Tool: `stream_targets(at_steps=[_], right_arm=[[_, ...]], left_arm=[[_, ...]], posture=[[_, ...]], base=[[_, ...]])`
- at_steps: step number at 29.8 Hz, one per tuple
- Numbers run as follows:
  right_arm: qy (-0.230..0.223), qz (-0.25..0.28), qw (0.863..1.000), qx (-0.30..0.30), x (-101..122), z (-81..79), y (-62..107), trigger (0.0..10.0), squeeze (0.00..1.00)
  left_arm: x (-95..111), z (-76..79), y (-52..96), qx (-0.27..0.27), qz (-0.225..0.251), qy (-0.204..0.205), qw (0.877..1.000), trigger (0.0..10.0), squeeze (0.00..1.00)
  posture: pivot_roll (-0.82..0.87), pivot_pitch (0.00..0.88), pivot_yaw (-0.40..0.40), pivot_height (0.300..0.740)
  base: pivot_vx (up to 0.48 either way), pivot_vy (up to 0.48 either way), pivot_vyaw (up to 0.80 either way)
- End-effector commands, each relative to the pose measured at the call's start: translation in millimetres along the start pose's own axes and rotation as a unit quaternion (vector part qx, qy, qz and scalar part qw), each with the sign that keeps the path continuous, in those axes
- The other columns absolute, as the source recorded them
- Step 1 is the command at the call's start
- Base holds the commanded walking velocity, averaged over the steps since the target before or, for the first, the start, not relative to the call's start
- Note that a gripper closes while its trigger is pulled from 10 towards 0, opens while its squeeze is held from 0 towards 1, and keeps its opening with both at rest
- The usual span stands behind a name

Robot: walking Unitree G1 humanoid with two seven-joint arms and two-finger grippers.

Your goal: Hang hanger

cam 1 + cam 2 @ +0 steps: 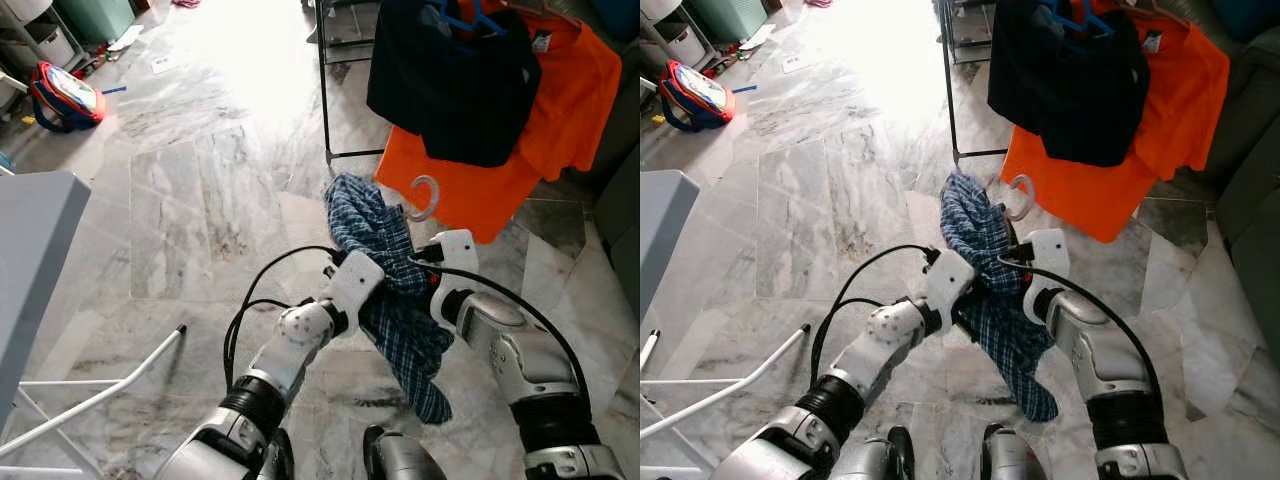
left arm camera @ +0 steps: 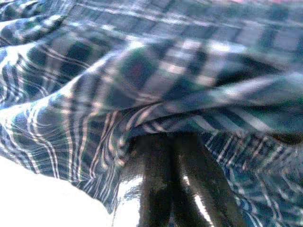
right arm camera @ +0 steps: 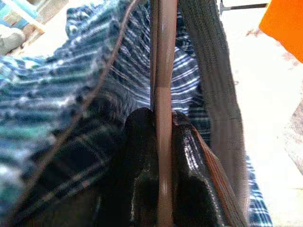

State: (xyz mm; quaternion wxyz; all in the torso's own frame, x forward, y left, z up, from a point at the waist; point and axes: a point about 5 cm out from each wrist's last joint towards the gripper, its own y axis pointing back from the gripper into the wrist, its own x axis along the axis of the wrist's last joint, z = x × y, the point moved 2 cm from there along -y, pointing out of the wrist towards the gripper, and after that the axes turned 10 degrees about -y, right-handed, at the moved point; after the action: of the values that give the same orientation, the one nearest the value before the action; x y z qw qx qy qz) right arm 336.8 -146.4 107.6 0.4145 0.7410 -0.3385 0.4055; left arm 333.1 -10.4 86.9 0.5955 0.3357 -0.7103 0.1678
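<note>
- Marble floor [image 1: 200, 190] ran across the room; black garment rack [image 1: 323, 90] stood ahead with a dark shirt [image 1: 450, 85] and an orange T-shirt [image 1: 560, 95] already hung on it. Red-and-blue bag [image 1: 65, 95] lay far off to the left, and a grey bench edge [image 1: 35, 260] sat near left.
- Both arms were raised in front, holding one pair of blue plaid shorts [image 1: 385, 290] on a hanger; its pale hook [image 1: 427, 197] stuck up above the cloth, just short of the orange T-shirt's hem.
- Right claw [image 3: 161, 142] was clamped on the hanger's brown bar [image 3: 163, 71], one finger on each side of it.
- Left claw [image 2: 177, 161] had its fingers pressed together, tips buried under a fold of plaid; it looked clamped on the cloth, though the contact itself was hidden.
- Progress, as a judgement: pickup done, garment carried near the rack. Left to do: lift the hook up to the rail, which was out of frame above, seat it, and release.
- Head views gave the layout: rack, hook position, shorts drooping down between the arms.
- Wrist views gave the grips: right showed the bar between the fingers plus a dark strap-like band [image 3: 208, 85] beside it; left showed just plaid folds over the fingers.
</note>
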Motion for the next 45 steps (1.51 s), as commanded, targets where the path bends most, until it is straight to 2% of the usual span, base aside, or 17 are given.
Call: stream_targets(at_steps=[1,5,9,13,19,23,29,33,39,45], right_arm=[[0.004,-0.015,1.000,0.022,-7.3,-6.6,2.4,10.0,0.00],[0.026,-0.031,0.999,0.027,-13.3,-5.2,6.3,10.0,0.00],[0.045,-0.032,0.998,0.011,-13.8,0.7,7.9,10.0,0.00],[0.094,-0.008,0.995,-0.036,-5.2,13.4,8.3,10.0,0.00],[0.122,0.010,0.990,-0.065,1.1,22.2,10.1,10.0,0.00],[0.140,0.010,0.987,-0.076,1.5,27.4,11.4,10.0,0.00],[0.176,-0.007,0.982,-0.062,-1.6,32.4,15.1,10.0,0.00],[0.194,-0.020,0.980,-0.049,-4.8,32.4,17.5,10.0,0.00],[0.258,-0.066,0.964,0.011,-18.7,35.9,35.2,10.0,0.00],[0.286,-0.057,0.956,0.022,-16.9,40.7,46.7,10.0,0.00]], left_arm=[[-6.8,-10.4,3.0,0.034,-0.014,0.024,0.999,10.0,1.00],[-7.5,-18.6,4.0,0.055,-0.014,0.045,0.997,10.0,1.00],[-5.5,-20.5,4.7,0.056,-0.009,0.041,0.998,10.0,1.00],[-4.0,-14.5,7.8,0.019,0.004,0.037,0.999,10.0,1.00],[-15.1,0.1,22.5,-0.077,0.002,0.028,0.997,10.0,1.00],[-23.5,-1.9,34.9,-0.117,-0.009,0.017,0.993,10.0,1.00],[-17.8,-11.3,48.9,-0.153,0.005,0.010,0.988,10.0,1.00],[-16.4,-16.1,49.6,-0.144,0.007,0.010,0.990,10.0,1.00],[-12.4,-42.8,50.8,-0.057,0.013,0.001,0.998,10.0,1.00],[-15.3,-55.6,51.7,-0.011,0.000,-0.028,1.000,10.0,1.00]], posture=[[-0.18,0.243,0.082,0.740],[-0.18,0.241,0.081,0.740],[-0.18,0.239,0.082,0.740],[-0.18,0.238,0.084,0.740],[-0.18,0.236,0.086,0.740],[-0.17,0.239,0.087,0.740],[-0.17,0.243,0.085,0.740],[-0.17,0.243,0.085,0.740],[-0.17,0.243,0.085,0.740],[-0.17,0.243,0.085,0.740]], base=[[0.000,0.000,0.00],[0.000,0.000,0.00],[0.000,0.000,0.00],[0.000,0.000,0.00],[0.000,0.000,0.00],[0.000,0.000,0.00],[0.000,0.000,0.00],[0.000,0.000,0.00],[0.000,0.000,0.00],[0.000,0.000,0.00]])
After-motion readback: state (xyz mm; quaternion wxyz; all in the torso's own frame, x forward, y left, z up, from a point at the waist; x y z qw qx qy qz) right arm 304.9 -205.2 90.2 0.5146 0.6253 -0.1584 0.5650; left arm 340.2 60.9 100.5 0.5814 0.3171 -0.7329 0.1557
